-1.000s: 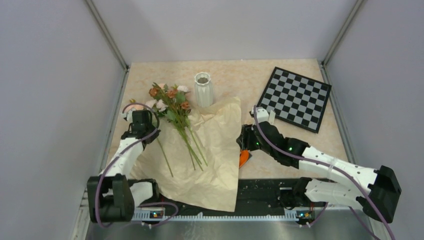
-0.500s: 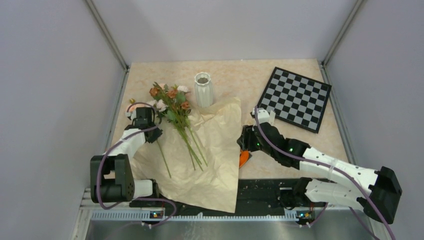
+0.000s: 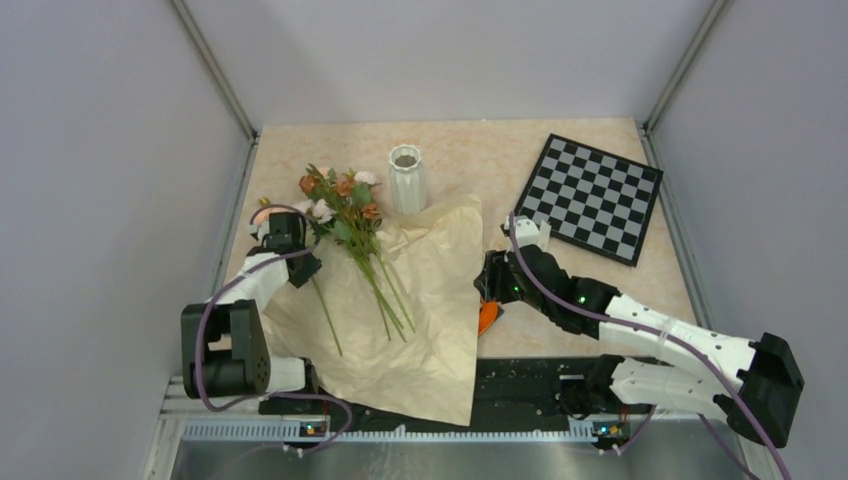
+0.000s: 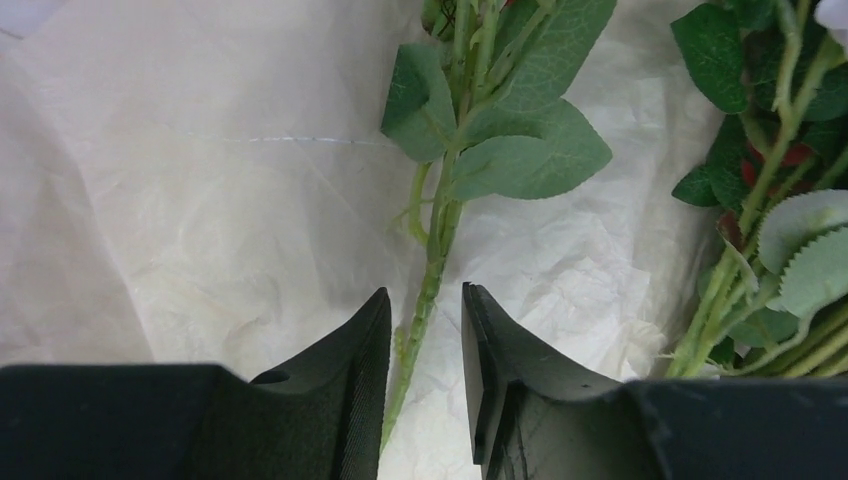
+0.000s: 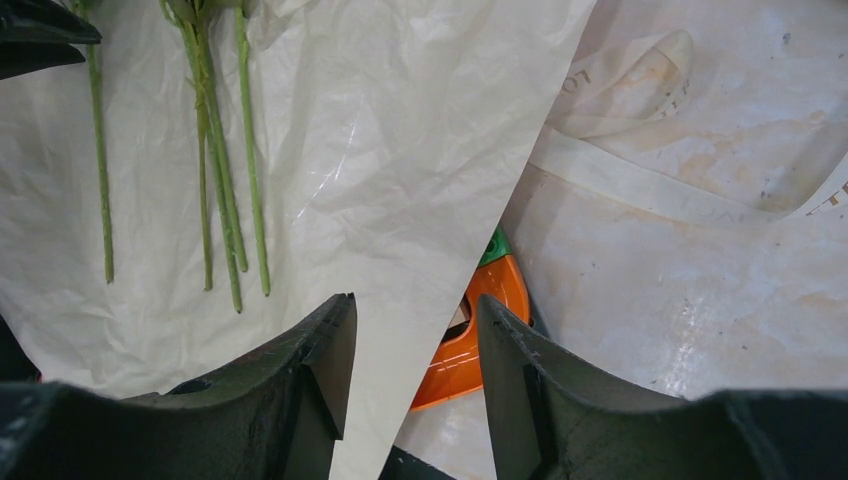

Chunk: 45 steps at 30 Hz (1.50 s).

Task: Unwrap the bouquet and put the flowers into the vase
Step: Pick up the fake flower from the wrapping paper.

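While my left arm sits folded at the left side of the overhead view, elbow down near the bottom left corner and forearm angled up and to the right, my left claw (image 3: 303, 268) rests low at the left border of the spread kraft paper (image 3: 430, 300). From my left wrist, the two dark fingers (image 4: 350, 370) stand a narrow gap apart. A single leafy stem (image 4: 432, 262) runs down from the top centre into that gap. I see a little space beside it, so I am not pinching it.

My right arm reaches from its base at the bottom right, long and low, toward the centre of the overhead view. It ends with my right claw (image 3: 487, 285) at the paper's right edge. From that wrist, the jaws stand moderately apart with nothing between them. Beneath them an orange plastic ring (image 5: 470, 340) lies partly tucked under the paper edge, and a cream ribbon (image 5: 625, 175) lies loose on the table (image 3: 480, 150) in the upper right.

The flowers (image 3: 345, 205) lie flat left of centre, blooms toward the upper left and stems fanning toward the lower middle across the paper. The vase (image 3: 406, 178) stands upright at the top centre, just right of the blooms. A chessboard (image 3: 590, 197) lies at the upper right.
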Each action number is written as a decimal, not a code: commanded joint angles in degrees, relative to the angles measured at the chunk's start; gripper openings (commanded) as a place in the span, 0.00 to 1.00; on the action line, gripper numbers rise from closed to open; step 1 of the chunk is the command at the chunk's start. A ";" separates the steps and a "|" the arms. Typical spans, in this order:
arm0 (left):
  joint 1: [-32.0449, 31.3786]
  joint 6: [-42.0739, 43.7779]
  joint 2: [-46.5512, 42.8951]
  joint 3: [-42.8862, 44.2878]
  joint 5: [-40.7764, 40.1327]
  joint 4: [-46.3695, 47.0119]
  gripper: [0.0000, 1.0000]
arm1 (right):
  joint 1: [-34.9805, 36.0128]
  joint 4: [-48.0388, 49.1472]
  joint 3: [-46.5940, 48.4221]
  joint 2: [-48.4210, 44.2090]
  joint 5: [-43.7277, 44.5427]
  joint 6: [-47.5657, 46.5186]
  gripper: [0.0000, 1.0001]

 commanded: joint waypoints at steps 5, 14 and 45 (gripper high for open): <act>1.19 0.90 6.90 4.90 1.85 2.25 0.34 | -0.78 0.41 0.06 -1.42 0.94 0.32 0.49; 1.31 1.19 9.22 4.24 2.41 3.01 0.26 | -0.77 0.52 0.06 -1.36 1.13 0.27 0.49; 0.24 5.54 -31.52 4.01 19.05 5.63 0.00 | -0.72 5.76 2.82 -1.62 -0.28 -3.54 0.54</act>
